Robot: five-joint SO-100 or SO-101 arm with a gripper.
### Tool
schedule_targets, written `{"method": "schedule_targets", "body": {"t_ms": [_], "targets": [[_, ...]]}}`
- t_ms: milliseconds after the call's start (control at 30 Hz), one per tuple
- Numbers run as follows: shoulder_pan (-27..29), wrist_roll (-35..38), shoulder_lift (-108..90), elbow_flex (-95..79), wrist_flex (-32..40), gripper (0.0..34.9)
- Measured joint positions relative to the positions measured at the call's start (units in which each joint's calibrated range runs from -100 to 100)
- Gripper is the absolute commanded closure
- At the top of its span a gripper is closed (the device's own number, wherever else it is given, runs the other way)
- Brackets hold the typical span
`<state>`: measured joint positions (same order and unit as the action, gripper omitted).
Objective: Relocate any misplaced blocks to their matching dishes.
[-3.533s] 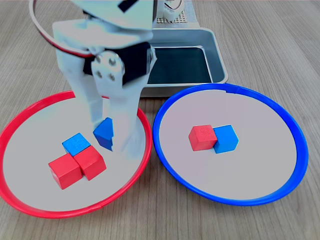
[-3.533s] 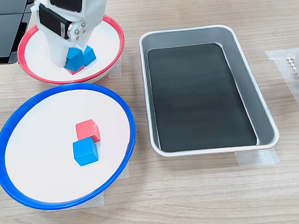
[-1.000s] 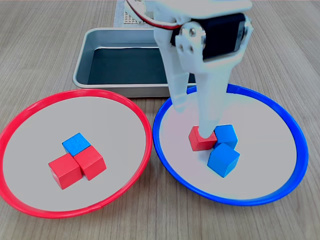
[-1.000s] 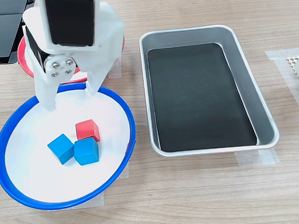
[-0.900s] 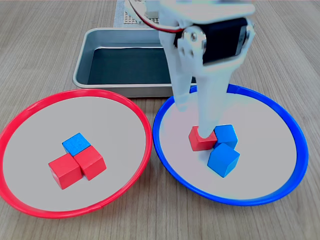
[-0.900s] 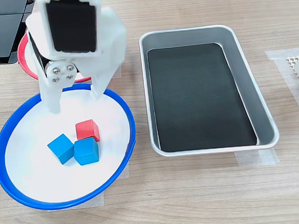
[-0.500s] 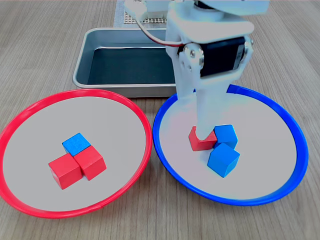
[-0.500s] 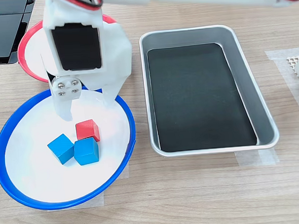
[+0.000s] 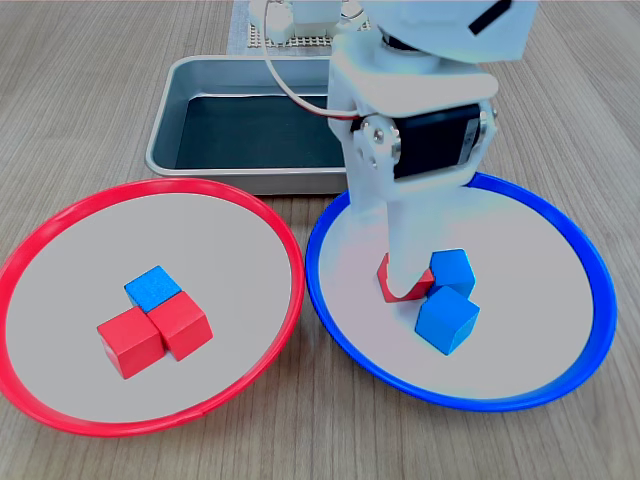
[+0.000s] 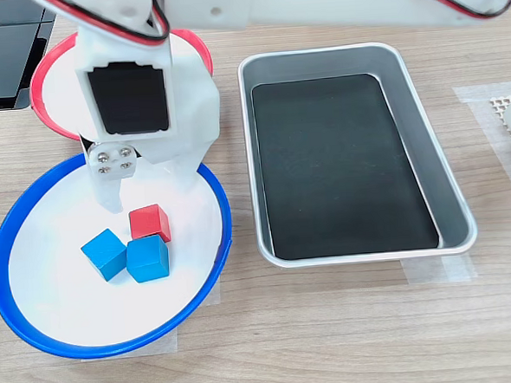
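Over the blue dish: fingers straddling a red block

At the right of the first exterior view, the blue-rimmed dish [image 9: 560,390] holds three blocks: a red block [image 9: 398,288], half hidden behind one white finger, and two blue blocks [image 9: 447,320] touching it. The second exterior view shows the same three at lower left, the red block [image 10: 149,222] uncovered, the blue blocks [image 10: 147,258] just below it, all inside the blue-rimmed dish [image 10: 39,339].

The arm's fingers [image 10: 147,196] stand spread wide, one on each side of the red block and above it; they hold nothing.

The red-rimmed dish [image 9: 60,415] at the first exterior view's left carries two red blocks [image 9: 155,332] and one blue block [image 9: 153,288], packed together. In the second exterior view this red-rimmed dish [image 10: 47,117] sits at upper left, largely covered by the arm, its blocks hidden.

A metal tray [image 10: 448,214] with a dark floor rests on the wooden surface [image 10: 351,333] beside the dishes; in the first exterior view the arm cuts off the tray's right end.
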<state>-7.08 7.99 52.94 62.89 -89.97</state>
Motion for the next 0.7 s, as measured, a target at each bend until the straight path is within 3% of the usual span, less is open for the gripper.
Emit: {"method": "schedule_targets", "body": {"t_ms": [700], "targets": [[-1.5,-0.6,5.2,4.1,0.9,21.2]]}}
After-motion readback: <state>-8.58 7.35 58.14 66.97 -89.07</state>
